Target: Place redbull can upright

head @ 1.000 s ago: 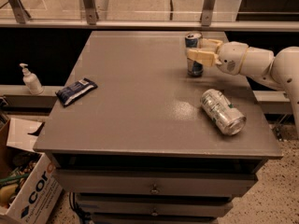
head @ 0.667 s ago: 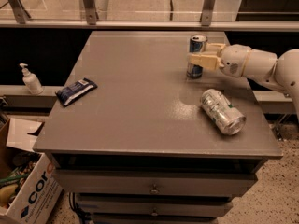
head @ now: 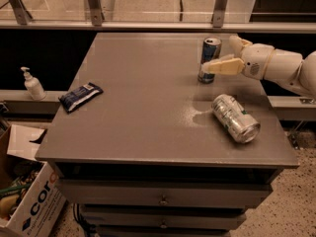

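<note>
A grey table (head: 148, 117) with drawers stands on speckled floor (head: 302, 201) before a railing (head: 94, 6).

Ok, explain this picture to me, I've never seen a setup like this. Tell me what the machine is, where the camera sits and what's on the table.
The white thing reaching in from the right is a robot arm; its base is out of sight. At its tip is the hand, right up against a slim blue-and-silver drink can that stands upright near the table's far right side. The hand is open and not gripping it. There is just one camera, looking down at the grey table from its front. Also on the table are a fatter silver can, lying on its side, and a dark blue snack packet at the left. A pump bottle stands on a ledge beside the table.
</note>
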Action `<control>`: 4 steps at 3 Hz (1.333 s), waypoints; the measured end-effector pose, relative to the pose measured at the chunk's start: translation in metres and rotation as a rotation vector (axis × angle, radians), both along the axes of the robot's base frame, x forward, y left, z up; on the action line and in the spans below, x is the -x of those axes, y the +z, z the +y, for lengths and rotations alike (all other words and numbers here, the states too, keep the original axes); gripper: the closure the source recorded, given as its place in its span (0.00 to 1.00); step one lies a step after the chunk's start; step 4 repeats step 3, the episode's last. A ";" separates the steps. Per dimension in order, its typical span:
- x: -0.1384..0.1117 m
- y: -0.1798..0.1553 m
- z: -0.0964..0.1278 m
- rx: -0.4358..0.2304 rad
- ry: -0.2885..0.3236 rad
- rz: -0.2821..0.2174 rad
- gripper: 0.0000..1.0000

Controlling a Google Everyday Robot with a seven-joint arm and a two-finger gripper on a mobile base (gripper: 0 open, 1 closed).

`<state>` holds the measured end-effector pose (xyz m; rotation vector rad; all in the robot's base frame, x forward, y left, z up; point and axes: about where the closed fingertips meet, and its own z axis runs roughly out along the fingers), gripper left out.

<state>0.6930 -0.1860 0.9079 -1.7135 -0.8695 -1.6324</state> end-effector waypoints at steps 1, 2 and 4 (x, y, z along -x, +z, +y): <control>0.006 0.011 -0.016 0.004 -0.009 -0.010 0.00; 0.036 0.041 -0.057 0.020 -0.005 -0.020 0.00; 0.036 0.041 -0.057 0.020 -0.005 -0.020 0.00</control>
